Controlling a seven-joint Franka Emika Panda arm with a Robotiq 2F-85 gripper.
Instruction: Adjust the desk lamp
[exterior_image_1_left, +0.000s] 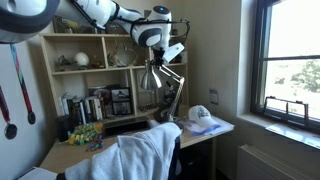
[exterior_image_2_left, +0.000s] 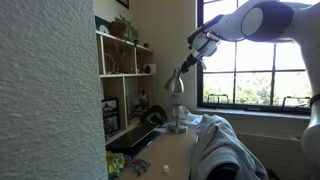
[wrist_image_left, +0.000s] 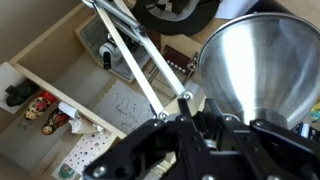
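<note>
The desk lamp (exterior_image_1_left: 152, 76) is silver-grey with thin spring arms and a cone shade, and it stands on the desk in front of the shelf. It also shows in an exterior view (exterior_image_2_left: 175, 84). In the wrist view its shade (wrist_image_left: 250, 60) fills the upper right and its arms run to the upper left. My gripper (exterior_image_1_left: 171, 52) is at the top joint of the lamp arm, just above the shade, as both exterior views (exterior_image_2_left: 196, 50) show. In the wrist view the fingers (wrist_image_left: 204, 117) are closed around the arm bracket beside the shade.
A wooden shelf unit (exterior_image_1_left: 75, 68) with books and small items stands behind the lamp. A white cloth (exterior_image_1_left: 145, 155) hangs over a chair at the desk. A cap (exterior_image_1_left: 201, 115) lies on the desk (exterior_image_1_left: 65, 155). A window (exterior_image_1_left: 295, 60) is beside it. A black object lies on the desk.
</note>
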